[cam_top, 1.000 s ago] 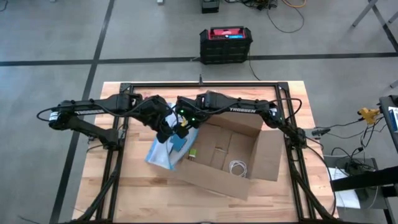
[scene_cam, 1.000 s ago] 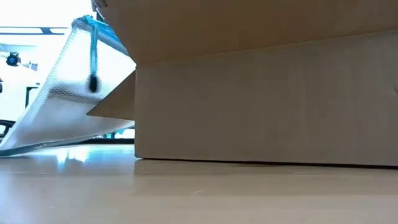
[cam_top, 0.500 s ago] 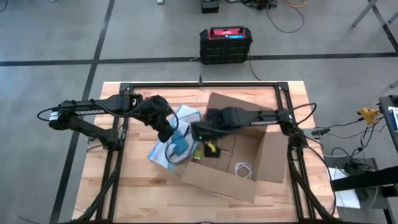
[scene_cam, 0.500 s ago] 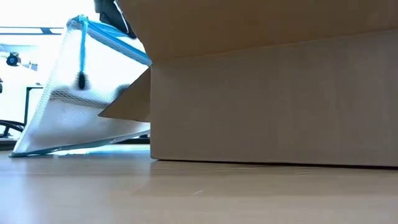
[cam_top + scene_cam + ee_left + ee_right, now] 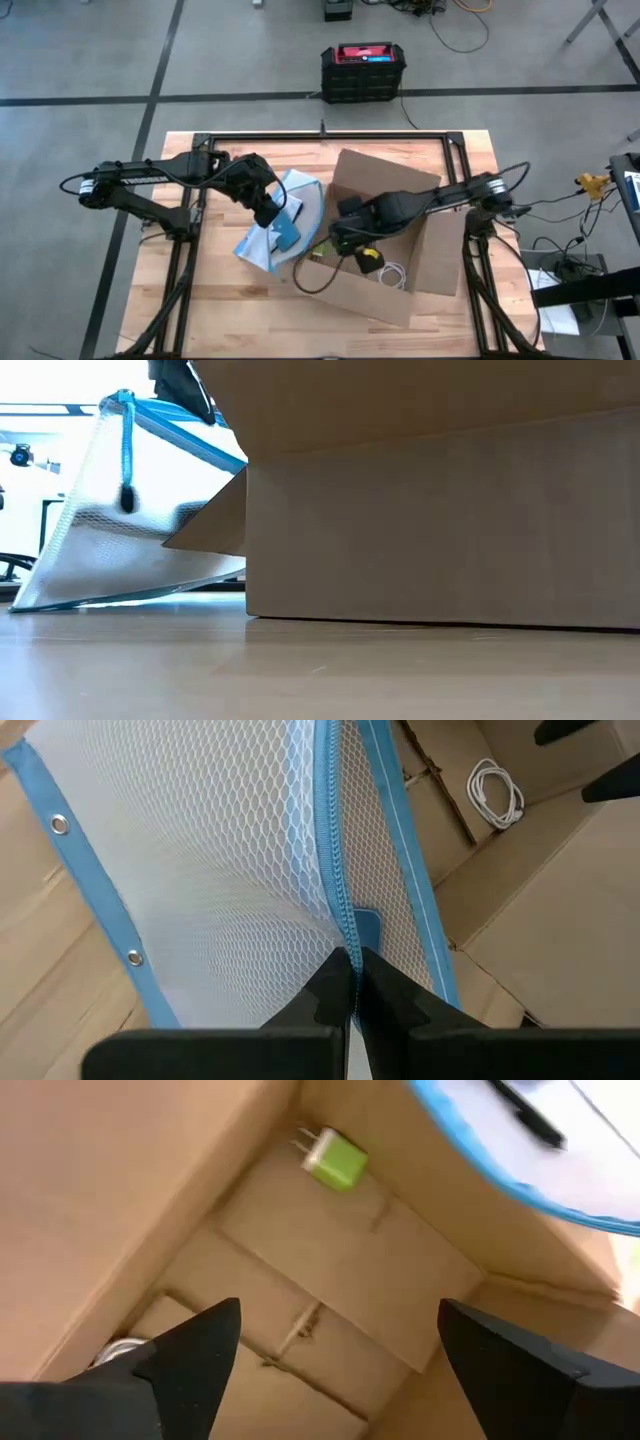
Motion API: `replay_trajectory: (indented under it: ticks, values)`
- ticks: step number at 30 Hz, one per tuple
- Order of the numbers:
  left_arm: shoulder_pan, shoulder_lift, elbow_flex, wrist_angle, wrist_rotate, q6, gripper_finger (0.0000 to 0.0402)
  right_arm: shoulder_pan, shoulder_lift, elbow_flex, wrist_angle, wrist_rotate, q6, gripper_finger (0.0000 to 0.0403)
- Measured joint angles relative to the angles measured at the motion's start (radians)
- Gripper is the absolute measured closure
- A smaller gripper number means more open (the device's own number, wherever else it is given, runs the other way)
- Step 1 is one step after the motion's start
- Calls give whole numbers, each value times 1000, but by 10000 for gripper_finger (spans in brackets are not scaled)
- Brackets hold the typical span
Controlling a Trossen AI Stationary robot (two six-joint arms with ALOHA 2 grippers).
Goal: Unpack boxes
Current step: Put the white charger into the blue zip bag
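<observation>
- The cardboard box (image 5: pixel 385 245) sat open on the surface (image 5: pixel 220 295).
- Left gripper (image 5: pixel 352 982) fingers pinched the mesh bag (image 5: pixel 283 228) beside it.
- Right gripper (image 5: pixel 352 243) fingers stood wide apart inside, near a green charger (image 5: pixel 336 1158).

cardboard box (image 5: pixel 330 1270) interior, green plug charger (image 5: pixel 334 1158) on its floor, blue-edged bag (image 5: pixel 520 1150) over one wall, right gripper (image 5: pixel 335 1342) fingers spread wide above.
</observation>
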Motion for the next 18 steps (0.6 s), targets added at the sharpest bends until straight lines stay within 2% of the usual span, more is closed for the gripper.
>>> replay_trajectory:
  ticks: [4, 9, 14, 16, 18]
  values:
    - [0, 0, 0, 0, 1, -22, 401, -12, -122, -246, 253, -62, -47, 119]
    - [0, 0, 0, 1, 1, -34, 401, -36, -148, -463, 465, -107, -150, 155]
    - [0, 0, 0, 4, 1, -34, 401, -86, -101, -551, 571, -132, -245, 192]
    - [0, 0, 0, 6, 1, -34, 401, -113, -69, -557, 614, -166, -236, 207]
    - [0, 0, 0, 6, 1, -35, 401, -145, -43, -557, 670, -245, -183, 225]
